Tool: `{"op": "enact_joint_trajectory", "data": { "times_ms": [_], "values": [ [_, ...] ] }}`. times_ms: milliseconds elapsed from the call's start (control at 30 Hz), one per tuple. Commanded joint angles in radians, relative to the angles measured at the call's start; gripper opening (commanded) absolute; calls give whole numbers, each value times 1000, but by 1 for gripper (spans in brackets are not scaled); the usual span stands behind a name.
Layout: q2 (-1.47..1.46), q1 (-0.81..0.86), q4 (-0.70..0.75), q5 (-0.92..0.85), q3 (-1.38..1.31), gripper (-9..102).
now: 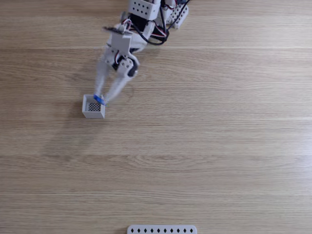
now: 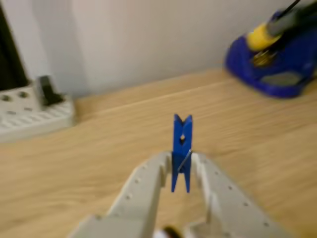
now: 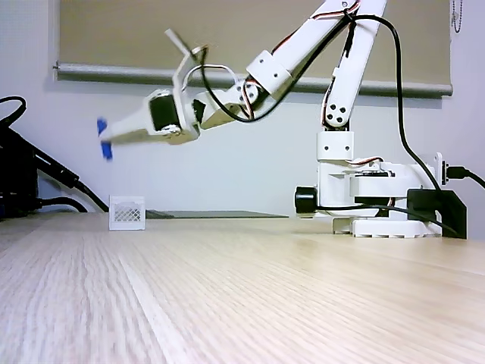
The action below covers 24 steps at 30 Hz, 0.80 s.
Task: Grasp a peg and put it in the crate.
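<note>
My gripper (image 2: 181,168) is shut on the blue peg (image 2: 182,148), which stands upright between the white fingers (image 2: 148,181) in the wrist view. In a fixed view from the side the gripper (image 3: 108,139) holds the peg (image 3: 104,139) high in the air, well above the small white crate (image 3: 126,212) on the table. From above, the peg (image 1: 99,100) and the gripper (image 1: 101,99) lie over the upper right edge of the crate (image 1: 93,108), whose dark mesh bottom shows.
A long white strip with diamond holes (image 1: 162,229) lies at the table's near edge. The arm's base (image 3: 379,205) stands at the right. A blue and yellow tool stand (image 2: 275,54) and a white perforated block (image 2: 29,111) sit on the table ahead. Black cables (image 3: 30,182) hang left.
</note>
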Motion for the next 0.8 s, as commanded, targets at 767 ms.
{"op": "enact_joint_trajectory", "data": {
  "times_ms": [767],
  "values": [
    [-308,106,-232,-60,-20,15]
  ]
}}
